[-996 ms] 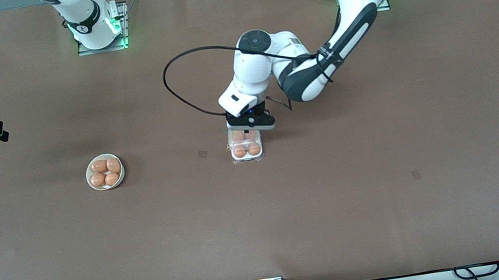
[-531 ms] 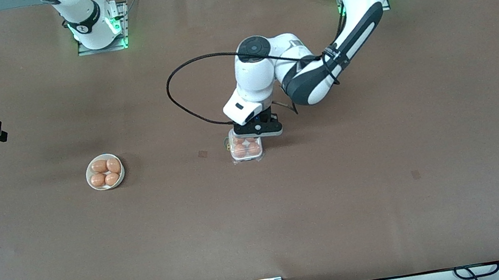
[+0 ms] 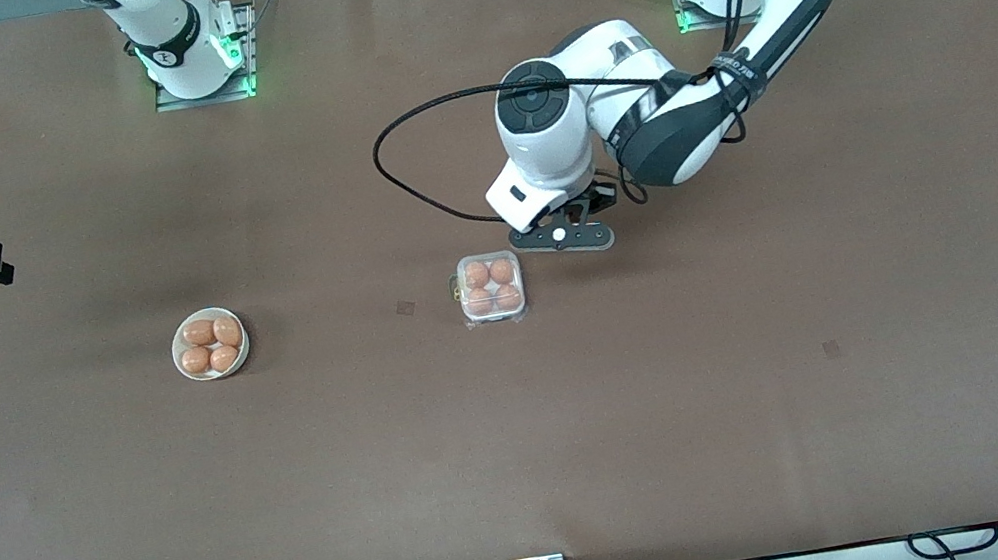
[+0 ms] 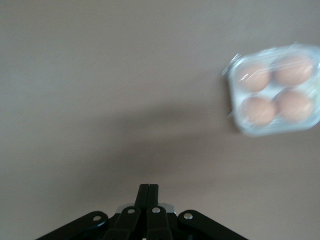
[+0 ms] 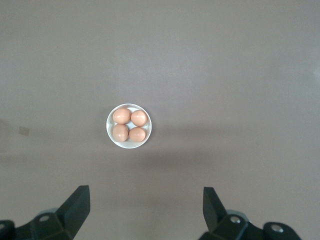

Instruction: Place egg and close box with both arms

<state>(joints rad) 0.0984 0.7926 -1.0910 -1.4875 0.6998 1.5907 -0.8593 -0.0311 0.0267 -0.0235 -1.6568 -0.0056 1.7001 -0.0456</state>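
brown table [image 3: 782,395], lidded box [image 3: 491,287] full, left jaws together, right jaws apart

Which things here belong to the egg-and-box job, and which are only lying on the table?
Belong to the job:
- box, four eggs inside, lid down
- left tool, shut, over bare table beside the box
- right tool, open, high over the bowl

Only lying there:
- bowl with four spare eggs

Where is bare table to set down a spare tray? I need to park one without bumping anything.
Bare tabletop runs from the bowl and box to the front edge. Another patch lies between them. It is crowded by the box, where the left end effector, shut, hovers. The right end effector waits, open.
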